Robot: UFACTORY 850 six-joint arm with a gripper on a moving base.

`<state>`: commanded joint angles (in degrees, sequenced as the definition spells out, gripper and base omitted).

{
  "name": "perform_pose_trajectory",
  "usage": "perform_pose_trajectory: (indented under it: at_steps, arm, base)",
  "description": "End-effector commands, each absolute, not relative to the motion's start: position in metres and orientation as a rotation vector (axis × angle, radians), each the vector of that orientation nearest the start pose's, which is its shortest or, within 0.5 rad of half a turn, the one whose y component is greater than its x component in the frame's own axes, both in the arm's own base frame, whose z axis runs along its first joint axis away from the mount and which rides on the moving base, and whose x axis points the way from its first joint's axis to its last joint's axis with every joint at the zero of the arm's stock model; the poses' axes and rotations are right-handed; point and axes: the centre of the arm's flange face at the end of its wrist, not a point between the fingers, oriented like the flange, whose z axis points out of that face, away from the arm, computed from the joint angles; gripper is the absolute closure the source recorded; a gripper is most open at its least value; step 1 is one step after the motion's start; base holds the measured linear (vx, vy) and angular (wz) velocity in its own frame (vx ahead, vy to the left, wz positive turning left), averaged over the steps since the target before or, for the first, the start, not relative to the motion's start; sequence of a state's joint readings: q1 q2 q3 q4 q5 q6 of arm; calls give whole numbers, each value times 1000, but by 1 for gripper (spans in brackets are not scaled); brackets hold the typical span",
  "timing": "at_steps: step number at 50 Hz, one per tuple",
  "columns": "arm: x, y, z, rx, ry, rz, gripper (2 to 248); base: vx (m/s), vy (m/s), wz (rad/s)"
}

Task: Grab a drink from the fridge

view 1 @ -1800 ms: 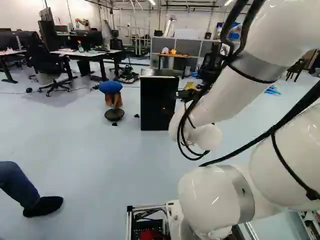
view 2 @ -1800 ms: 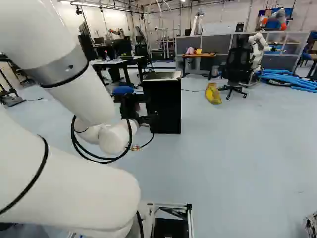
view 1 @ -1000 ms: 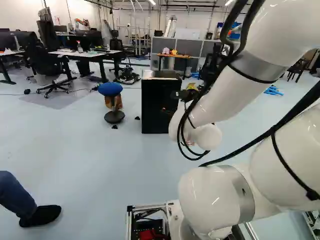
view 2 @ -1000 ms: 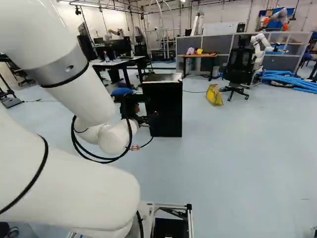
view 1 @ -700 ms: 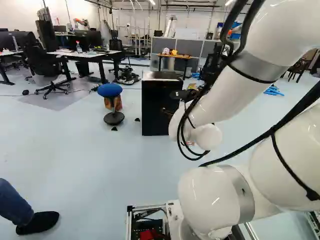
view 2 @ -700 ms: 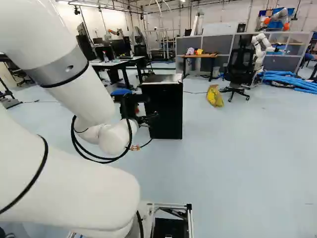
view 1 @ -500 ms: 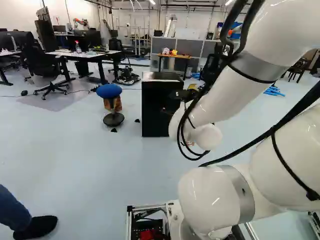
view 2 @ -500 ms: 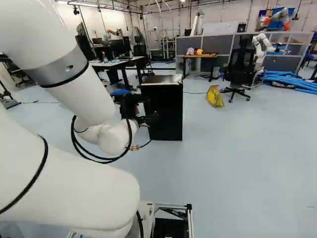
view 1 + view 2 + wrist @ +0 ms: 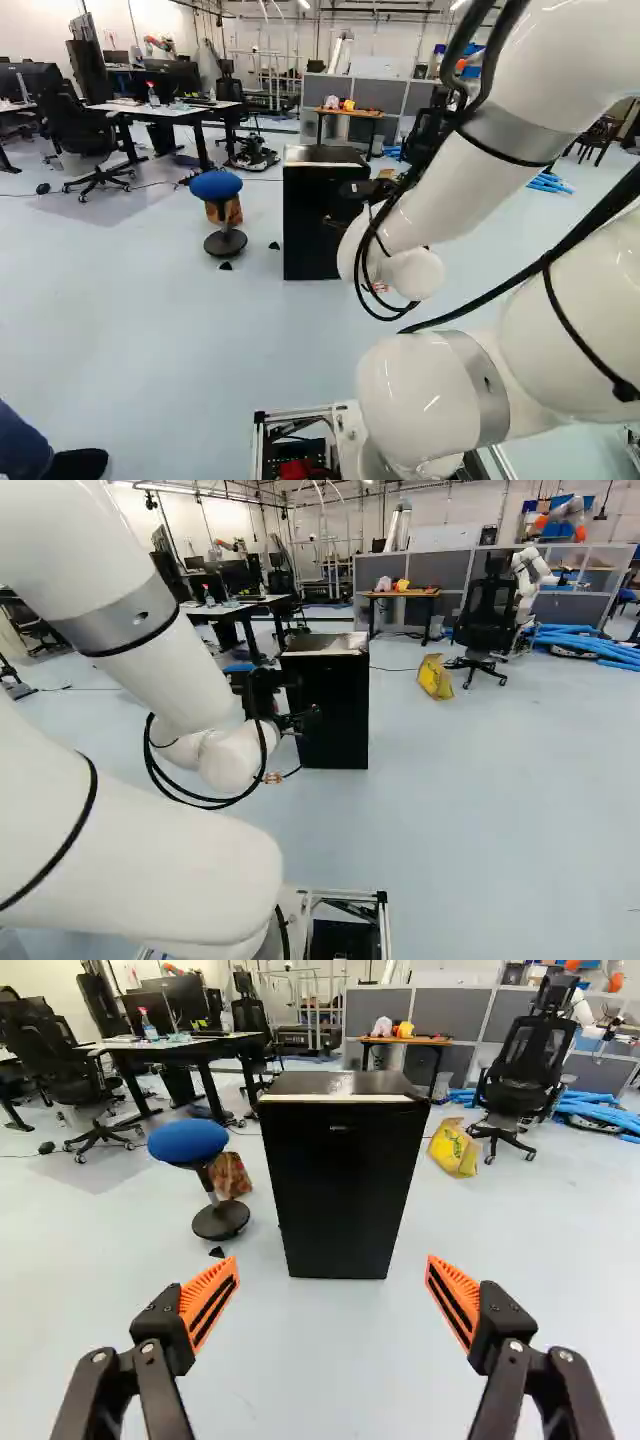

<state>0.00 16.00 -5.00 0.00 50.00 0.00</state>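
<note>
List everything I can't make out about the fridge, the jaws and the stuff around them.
- Any drink inside the black fridge: its closed front hides the inside, wrist view.
- The jaws' details: dark against the fridge, both base views.
- Base of the blue stool: hidden by the arm, right base view.
- Most of the person: cut off by the left edge, left base view.
- Small items on the far table: too small to name, wrist view.

1. You see the black fridge (image 9: 338,705), its left edge partly behind your gripper (image 9: 306,718).
2. Right of it, you see a yellow bag (image 9: 435,677) beside the office chair (image 9: 486,630).
3. Beyond, a pale object (image 9: 383,584) sits near the table's (image 9: 400,594) left end.
</note>
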Motion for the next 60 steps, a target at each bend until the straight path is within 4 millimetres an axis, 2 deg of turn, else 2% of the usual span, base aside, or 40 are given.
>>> perform_pose_trajectory:
  at_steps: [60]
  arm:
    - [270, 0, 366, -2558, 0, -1824, 3]
  base:
    - [103, 13, 49]
